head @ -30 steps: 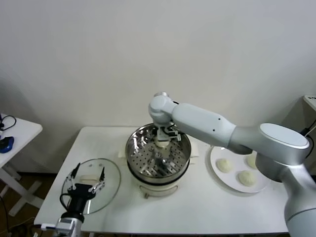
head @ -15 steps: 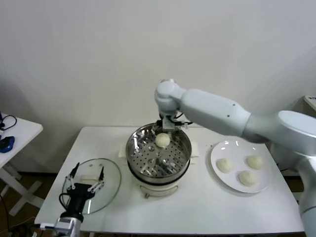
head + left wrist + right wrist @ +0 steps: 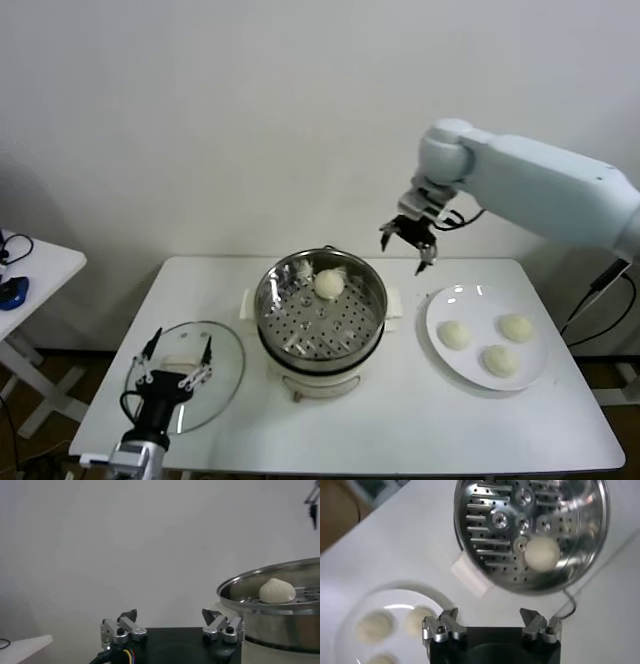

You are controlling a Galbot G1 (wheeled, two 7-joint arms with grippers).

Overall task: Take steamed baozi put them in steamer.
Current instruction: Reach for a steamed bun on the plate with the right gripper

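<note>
The steamer (image 3: 268, 300) stands mid-table, and one steamed baozi (image 3: 329, 284) lies on its perforated tray at the back. Three more baozi (image 3: 455, 335) rest on a white plate (image 3: 432, 318) to the right. My right gripper (image 3: 403, 253) hangs open and empty in the air, between the steamer and the plate. Its wrist view looks down on the steamer (image 3: 590, 555), the baozi inside (image 3: 542, 552) and the plate's baozi (image 3: 375, 626). My left gripper (image 3: 181, 345) is parked open above the glass lid at the front left; its view shows the steamer (image 3: 280, 625) and the baozi (image 3: 276, 591).
A round glass lid (image 3: 225, 385) lies flat at the table's front left under my left gripper. A small white side table (image 3: 40, 270) with a blue object (image 3: 12, 292) stands off to the left. The wall is close behind the table.
My right gripper has lifted out of the steamer and swung up and to the right, leaving one baozi on the tray. The left arm has stayed still.
</note>
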